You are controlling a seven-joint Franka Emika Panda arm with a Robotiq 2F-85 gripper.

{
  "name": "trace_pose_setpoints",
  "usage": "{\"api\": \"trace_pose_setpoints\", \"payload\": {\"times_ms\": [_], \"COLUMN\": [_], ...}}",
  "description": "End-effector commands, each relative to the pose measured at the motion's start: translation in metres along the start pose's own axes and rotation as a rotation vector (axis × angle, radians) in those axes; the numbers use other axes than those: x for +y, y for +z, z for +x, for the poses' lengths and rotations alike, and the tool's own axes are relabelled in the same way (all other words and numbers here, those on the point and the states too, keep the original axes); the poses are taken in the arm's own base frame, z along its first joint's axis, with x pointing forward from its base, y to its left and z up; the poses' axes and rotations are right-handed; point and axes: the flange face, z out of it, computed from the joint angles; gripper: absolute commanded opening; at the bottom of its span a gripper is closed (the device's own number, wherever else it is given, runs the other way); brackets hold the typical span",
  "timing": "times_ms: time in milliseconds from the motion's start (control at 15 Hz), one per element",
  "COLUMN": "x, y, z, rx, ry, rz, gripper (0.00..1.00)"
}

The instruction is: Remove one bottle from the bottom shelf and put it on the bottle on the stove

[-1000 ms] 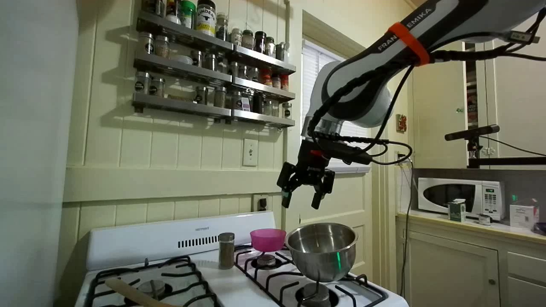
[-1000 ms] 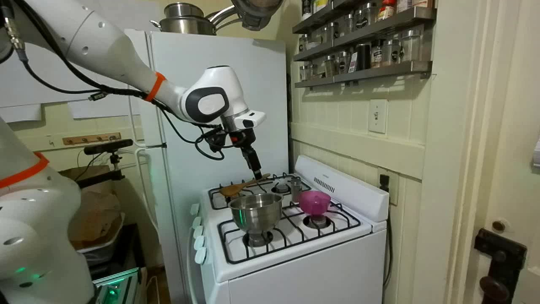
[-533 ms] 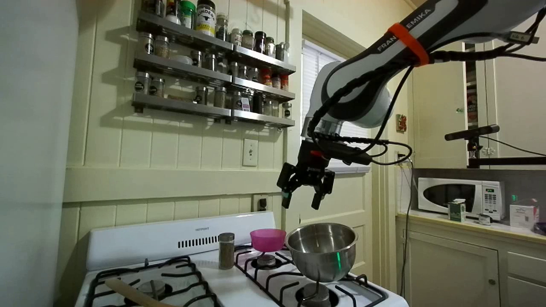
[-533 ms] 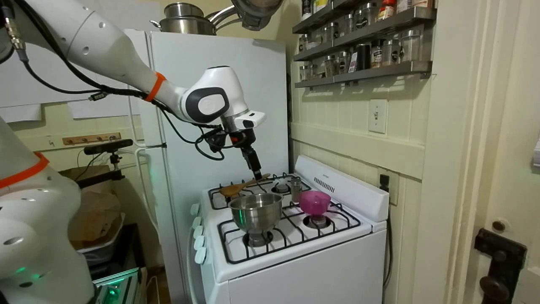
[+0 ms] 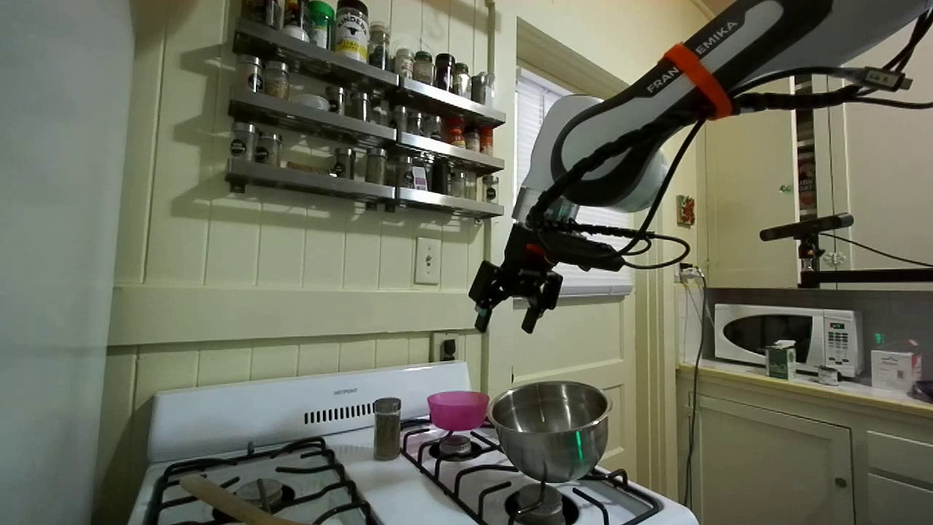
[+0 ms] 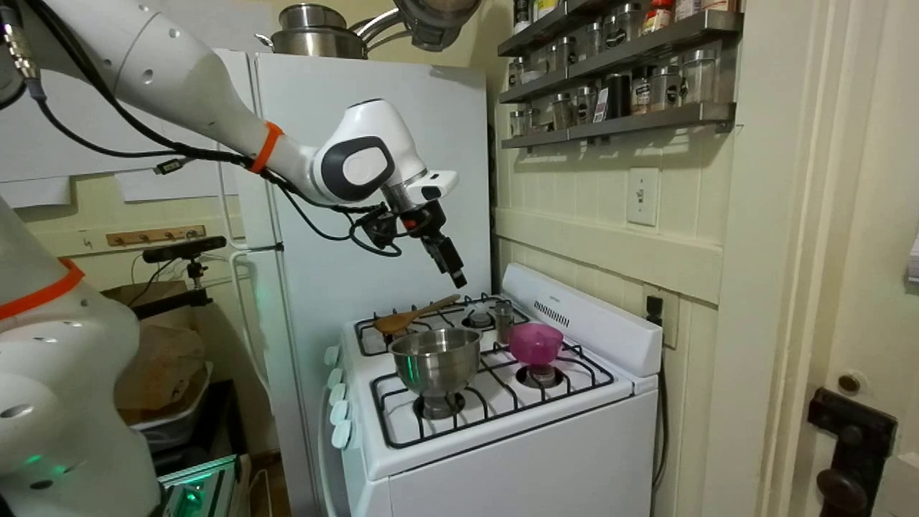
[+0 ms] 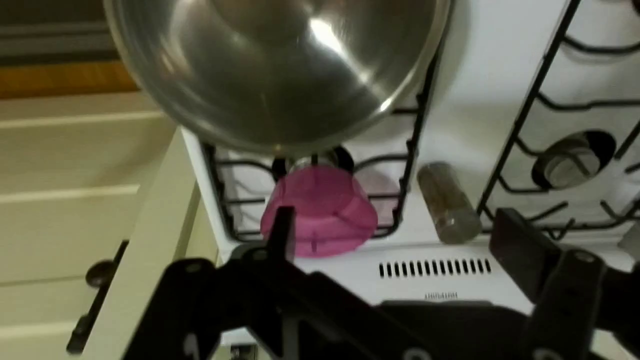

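Note:
A spice bottle with a dark lid (image 5: 387, 430) stands upright on the white stove between the grates. It also shows in an exterior view (image 6: 503, 321) and in the wrist view (image 7: 447, 202). The bottom wall shelf (image 5: 313, 181) carries several small jars, among them a lidded bottle (image 5: 375, 168). This shelf also shows in an exterior view (image 6: 650, 123). My gripper (image 5: 506, 321) is open and empty in the air above the stove, well below the shelf. In the wrist view my fingers (image 7: 395, 220) are wide apart with nothing between them.
A steel bowl (image 5: 550, 441) and a pink bowl (image 5: 458, 412) stand on the stove grates under the gripper. A wooden spoon (image 6: 409, 319) lies on the far grate. Two more jar-filled shelves hang above the bottom one. A fridge (image 6: 380, 179) stands beside the stove.
My gripper has risen a little and tilted, its fingers swinging toward the wall in the last half second. It stays open. The bottles and bowls have not moved.

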Motion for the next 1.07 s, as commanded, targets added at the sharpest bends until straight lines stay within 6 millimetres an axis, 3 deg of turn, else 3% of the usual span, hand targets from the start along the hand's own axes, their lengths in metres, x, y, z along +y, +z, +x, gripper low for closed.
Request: {"api": "trace_pose_setpoints", "payload": {"times_ms": [0, 333, 467, 533, 600, 867, 1000], "x": [0.015, 0.049, 0.073, 0.059, 0.065, 0.063, 0.082], "y": [-0.041, -0.128, -0.161, -0.138, -0.148, -0.142, -0.15], "z": [0.049, 0.108, 0.127, 0.116, 0.121, 0.12, 0.133], "rx": [0.203, 0.513, 0.614, 0.537, 0.562, 0.549, 0.598], "ry": [-0.039, 0.019, 0.059, 0.026, 0.034, 0.029, 0.012], "rz": [-0.026, -0.054, -0.059, -0.045, -0.05, -0.048, -0.084], "gripper": [1.0, 1.0, 1.0, 1.0, 1.0, 1.0, 1.0]}}
